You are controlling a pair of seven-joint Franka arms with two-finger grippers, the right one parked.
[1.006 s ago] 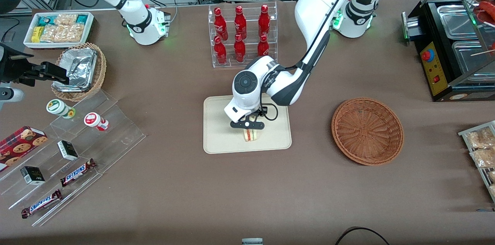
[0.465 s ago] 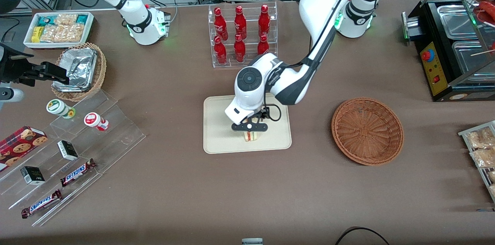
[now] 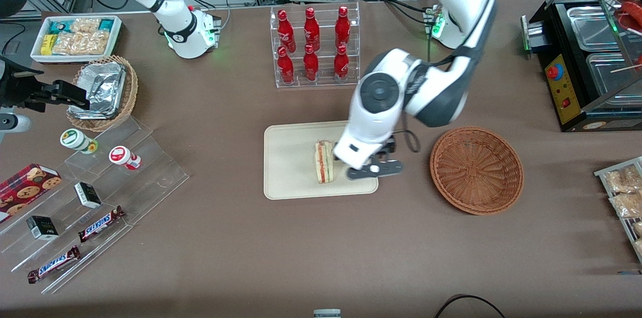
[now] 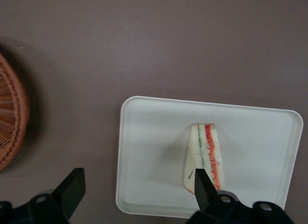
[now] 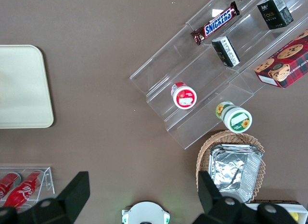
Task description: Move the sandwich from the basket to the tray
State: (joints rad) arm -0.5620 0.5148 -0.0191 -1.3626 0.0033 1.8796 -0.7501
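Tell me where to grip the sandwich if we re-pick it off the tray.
Take the sandwich across its two flat bread faces, coming straight down. It stands on edge on the tray with the striped filling side facing up, so the faces look reachable. The pincer is open, above the tray edge nearest the basket.

Open cloth around the tray, with clutter only at the table's edges

The gripper (image 3: 373, 170) hangs with fingers spread above the tray (image 3: 291, 157) edge nearest the basket (image 3: 476, 170), apart from the sandwich (image 3: 323, 161) lying on the tray. Bare cloth separates tray and basket, and a wide bare band runs nearer the front camera than both. The bottle rack (image 3: 315, 47) stands farther from the camera than the tray, with a strip of cloth between. The acrylic steps (image 3: 100, 192) and foil-filled wicker basket (image 3: 103, 92) crowd the parked arm's end; how high the gripper rides is hard to judge.
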